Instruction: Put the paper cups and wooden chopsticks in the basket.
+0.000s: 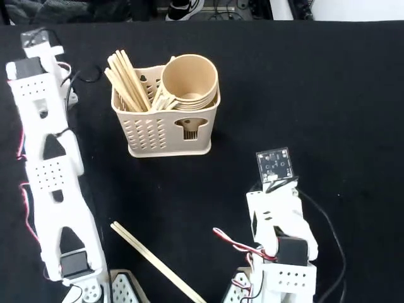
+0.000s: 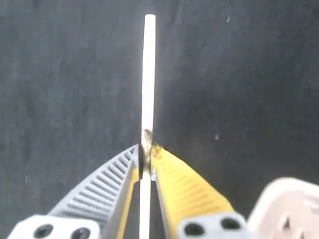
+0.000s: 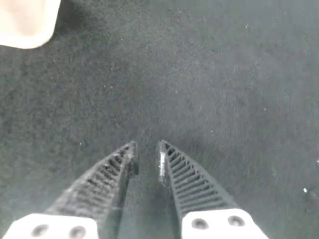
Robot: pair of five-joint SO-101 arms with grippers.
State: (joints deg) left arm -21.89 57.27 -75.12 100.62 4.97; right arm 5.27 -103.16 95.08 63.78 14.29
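Left wrist view: left gripper (image 2: pixel 147 153) clamps a slim pale wooden chopstick (image 2: pixel 148 74).
Probably light, stiff, slippery; a mid-shaft hold seems best. Right gripper (image 3: pixel 147 150) is slightly parted, empty.

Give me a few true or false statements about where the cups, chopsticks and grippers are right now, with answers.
1. The left gripper is shut on a chopstick. True.
2. The right gripper holds a paper cup. False: it is open and empty above the table.
3. Stacked paper cups sit in the basket. True.
4. Every chopstick is in the basket. False: loose chopsticks lie on the table between the arms.
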